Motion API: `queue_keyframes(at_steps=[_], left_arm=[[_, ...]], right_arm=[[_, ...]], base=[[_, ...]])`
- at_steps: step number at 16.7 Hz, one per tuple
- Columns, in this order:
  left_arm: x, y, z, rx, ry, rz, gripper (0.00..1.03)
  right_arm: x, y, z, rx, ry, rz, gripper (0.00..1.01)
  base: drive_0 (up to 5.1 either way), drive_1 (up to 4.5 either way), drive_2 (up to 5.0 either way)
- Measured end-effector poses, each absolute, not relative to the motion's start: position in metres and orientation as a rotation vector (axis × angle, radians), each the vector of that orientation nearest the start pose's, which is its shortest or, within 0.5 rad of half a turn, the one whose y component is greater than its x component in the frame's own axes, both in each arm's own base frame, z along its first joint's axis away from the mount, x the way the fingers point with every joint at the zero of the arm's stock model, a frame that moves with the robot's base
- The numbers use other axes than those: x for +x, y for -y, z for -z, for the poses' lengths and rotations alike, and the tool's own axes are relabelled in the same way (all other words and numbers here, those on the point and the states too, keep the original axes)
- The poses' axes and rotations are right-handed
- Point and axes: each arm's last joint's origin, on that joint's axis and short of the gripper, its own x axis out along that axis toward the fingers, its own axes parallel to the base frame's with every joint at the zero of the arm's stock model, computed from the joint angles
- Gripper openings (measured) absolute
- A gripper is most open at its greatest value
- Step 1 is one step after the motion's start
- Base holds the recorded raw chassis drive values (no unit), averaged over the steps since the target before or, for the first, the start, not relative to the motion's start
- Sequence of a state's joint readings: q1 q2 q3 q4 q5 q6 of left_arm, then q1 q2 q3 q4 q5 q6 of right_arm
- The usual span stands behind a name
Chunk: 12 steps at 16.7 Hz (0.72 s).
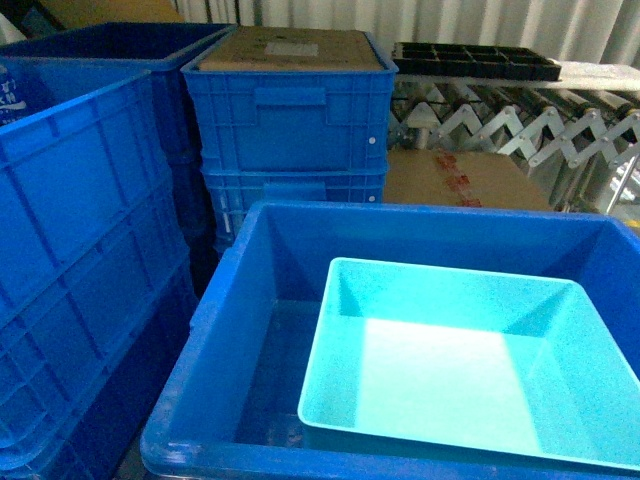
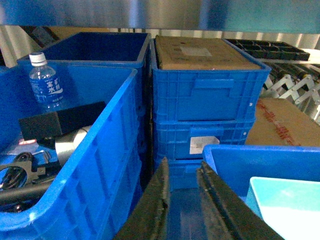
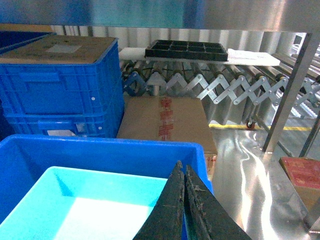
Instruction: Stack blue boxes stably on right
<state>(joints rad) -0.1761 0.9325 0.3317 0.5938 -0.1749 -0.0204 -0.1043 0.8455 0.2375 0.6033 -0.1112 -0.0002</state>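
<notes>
One light turquoise blue box (image 1: 450,380) lies inside a large royal-blue crate (image 1: 262,300), pushed toward its right side, tilted slightly. Neither gripper shows in the head view. In the left wrist view my left gripper (image 2: 183,165) is nearly shut with nothing between its fingers, hanging over the gap left of the crate; the turquoise box (image 2: 290,205) shows at the lower right. In the right wrist view my right gripper (image 3: 183,166) is shut with nothing seen between its fingers, above the turquoise box (image 3: 95,200) near its right rim and the crate's far right corner (image 3: 200,150).
Stacked royal-blue ribbed crates (image 1: 290,120) topped by cardboard stand behind. Taller crates (image 1: 80,250) line the left; one holds a water bottle (image 2: 45,82) and dark gear. A cardboard box (image 1: 460,180), a roller conveyor (image 1: 520,130), a black tray (image 1: 475,60) and a steel post (image 3: 290,95) are to the right.
</notes>
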Motion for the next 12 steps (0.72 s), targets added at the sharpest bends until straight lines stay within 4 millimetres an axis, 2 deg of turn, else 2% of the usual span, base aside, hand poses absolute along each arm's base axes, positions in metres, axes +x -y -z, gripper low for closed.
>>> queue_keyframes(at_steps=[1, 2, 4, 7, 12], left_arm=[[0.185, 0.025, -0.218, -0.016, -0.010, 0.001, 0.08], [0.177, 0.020, -0.211, -0.015, -0.009, -0.003, 0.02], [0.164, 0.014, -0.200, -0.016, -0.007, -0.003, 0.02], [0.149, 0.000, -0.188, -0.017, -0.011, -0.007, 0.02], [0.130, 0.000, -0.176, -0.017, -0.007, 0.003, 0.02]], right_arm=[[0.169, 0.014, -0.205, 0.000, -0.002, 0.000, 0.02], [0.163, 0.011, -0.199, 0.000, -0.003, 0.003, 0.02], [0.152, -0.001, -0.190, 0.000, -0.007, -0.022, 0.02], [0.140, 0.000, -0.182, 0.000, -0.006, 0.000, 0.02], [0.125, 0.000, -0.169, 0.000, 0.002, 0.000, 0.02]], base=[[0.0, 0.00, 0.0], [0.0, 0.00, 0.0], [0.0, 0.00, 0.0], [0.0, 0.00, 0.0], [0.0, 0.00, 0.0]])
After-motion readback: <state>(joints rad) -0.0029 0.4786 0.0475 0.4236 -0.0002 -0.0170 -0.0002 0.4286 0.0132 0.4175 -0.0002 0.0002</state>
